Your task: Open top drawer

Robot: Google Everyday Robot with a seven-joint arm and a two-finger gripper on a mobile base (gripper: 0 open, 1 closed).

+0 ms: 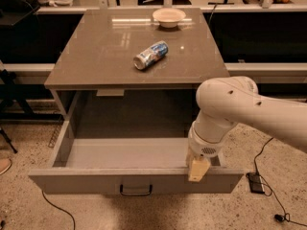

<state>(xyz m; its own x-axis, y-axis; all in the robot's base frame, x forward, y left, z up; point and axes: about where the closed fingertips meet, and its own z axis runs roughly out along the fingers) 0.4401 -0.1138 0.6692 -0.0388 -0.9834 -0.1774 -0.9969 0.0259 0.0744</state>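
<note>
The top drawer [86, 181] is pulled far out of the grey cabinet. Its flat grey front faces me, with a small black bar handle [135, 191] at its centre and a bare grey inside. My gripper [198, 170] hangs from the white arm at the right part of the drawer's front rim, its yellowish tip resting over the top edge. The two lower drawers are hidden under the open one.
A tipped can [150, 55] and a pale bowl [169, 17] sit on the cabinet top [96, 56]. Black cables [57, 207] and a small black box [255, 182] lie on the speckled floor. Dark desks stand behind.
</note>
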